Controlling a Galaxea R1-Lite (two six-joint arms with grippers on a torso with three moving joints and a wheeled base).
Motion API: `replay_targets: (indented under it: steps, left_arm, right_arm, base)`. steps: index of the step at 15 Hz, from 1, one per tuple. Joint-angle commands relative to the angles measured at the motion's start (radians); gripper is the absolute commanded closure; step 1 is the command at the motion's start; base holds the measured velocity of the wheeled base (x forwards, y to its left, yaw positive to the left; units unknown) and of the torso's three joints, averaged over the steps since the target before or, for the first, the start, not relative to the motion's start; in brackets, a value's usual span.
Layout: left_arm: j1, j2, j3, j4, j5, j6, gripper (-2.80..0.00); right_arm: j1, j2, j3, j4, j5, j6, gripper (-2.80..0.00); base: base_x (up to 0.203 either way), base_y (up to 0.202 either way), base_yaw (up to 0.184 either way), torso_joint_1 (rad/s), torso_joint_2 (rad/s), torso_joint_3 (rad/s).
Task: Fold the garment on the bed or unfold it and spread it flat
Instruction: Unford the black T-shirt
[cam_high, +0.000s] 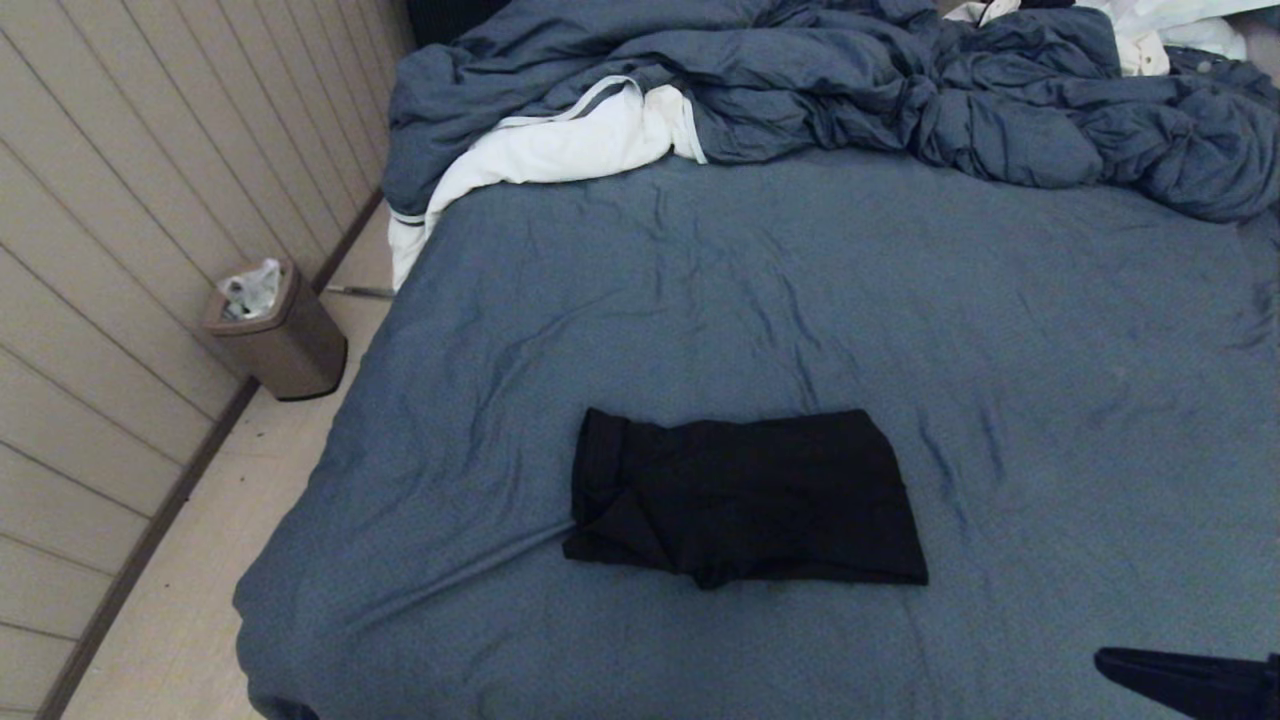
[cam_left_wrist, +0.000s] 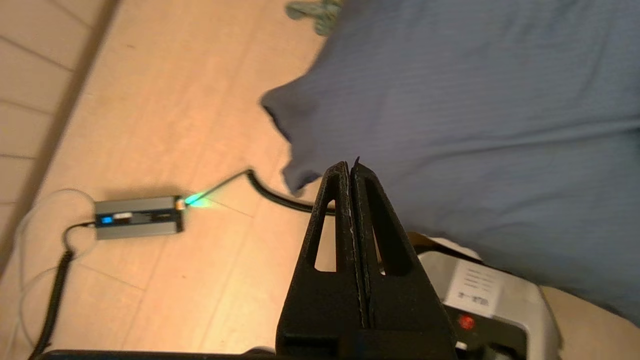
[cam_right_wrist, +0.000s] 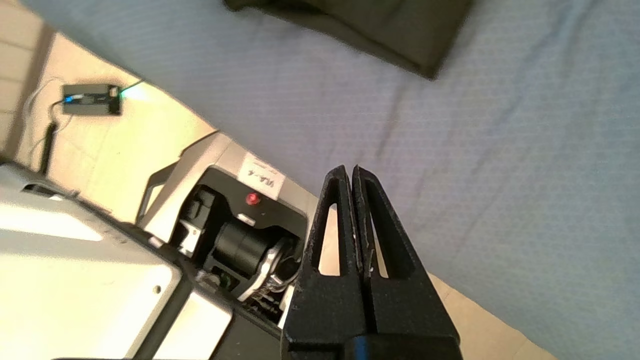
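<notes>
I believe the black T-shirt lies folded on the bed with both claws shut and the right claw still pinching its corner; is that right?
Not quite. The right claw is shut on nothing: the right wrist view shows it over bare sheet, apart from the T-shirt. The rest holds: the shirt lies folded on the bed, and the left claw is shut too.

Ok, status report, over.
Left gripper shut, empty. Right gripper shut, empty. Shirt folded on the bed. Nothing in the way.

Label on robot base — lettering starts with VLA
</notes>
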Motion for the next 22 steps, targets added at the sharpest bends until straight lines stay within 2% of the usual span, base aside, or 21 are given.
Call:
replay_targets:
  steps: [1,4,6,9,10,12,14,16,17,18,19,20,22]
  left_arm:
    - [0.038,-0.133,0.022,0.023,0.005,0.023,0.00]
    - [0.133,-0.217,0.098,0.031,-0.023,0.112,0.00]
    - [0.184,-0.276,0.140,0.033,-0.113,0.129,0.00]
    - [0.354,-0.364,0.229,0.023,-0.271,0.218,0.00]
    - [0.377,-0.389,0.283,-0.005,-0.317,0.244,0.00]
    - [0.378,-0.410,0.400,-0.130,-0.350,0.260,0.00]
    - [0.376,-0.440,0.466,-0.266,-0.388,0.262,0.00]
    - [0.368,-0.526,0.470,-0.273,-0.404,0.269,0.00]
    - [0.365,-0.582,0.474,-0.275,-0.414,0.300,0.00]
    - [0.363,-0.610,0.494,-0.286,-0.440,0.382,0.00]
    - [0.362,-0.612,0.512,-0.325,-0.461,0.409,0.00]
    - [0.362,-0.612,0.525,-0.368,-0.463,0.406,0.00]
    - [0.362,-0.612,0.554,-0.449,-0.454,0.342,0.00]
  right_arm:
    - [0.009,-0.083,0.013,0.007,0.003,0.001,0.00]
    - [0.020,-0.246,0.048,0.068,-0.004,-0.001,0.00]
    - [0.072,-0.281,0.102,0.093,-0.008,-0.004,0.00]
    - [0.116,-0.301,0.181,0.072,-0.013,-0.005,0.00]
    - [0.120,-0.315,0.218,0.050,-0.014,-0.005,0.00]
    - [0.115,-0.382,0.291,-0.006,-0.025,-0.003,0.00]
    - [0.095,-0.489,0.341,-0.056,-0.087,0.011,0.00]
    - [0.072,-0.612,0.374,-0.098,-0.167,0.052,0.00]
    - [0.064,-0.635,0.409,-0.161,-0.237,0.081,0.00]
    - [0.059,-0.631,0.452,-0.297,-0.287,0.116,0.00]
    - [0.058,-0.627,0.491,-0.426,-0.326,0.142,0.00]
    - [0.059,-0.623,0.517,-0.495,-0.386,0.163,0.00]
    - [0.054,-0.626,0.521,-0.494,-0.399,0.171,0.00]
  base:
    - [0.000,0.000,0.000,0.000,0.00,0.000]
    - [0.000,0.000,0.000,0.000,0.00,0.000]
    - [0.000,0.000,0.000,0.000,0.00,0.000]
    - [0.000,0.000,0.000,0.000,0.00,0.000]
    - [0.000,0.000,0.000,0.000,0.00,0.000]
    - [0.000,0.000,0.000,0.000,0.00,0.000]
    - [0.000,0.000,0.000,0.000,0.00,0.000]
    - [0.000,0.000,0.000,0.000,0.00,0.000]
    - [0.000,0.000,0.000,0.000,0.00,0.000]
    - [0.000,0.000,0.000,0.000,0.00,0.000]
    - [0.000,0.000,0.000,0.000,0.00,0.000]
    - [0.000,0.000,0.000,0.000,0.00,0.000]
    - [0.000,0.000,0.000,0.000,0.00,0.000]
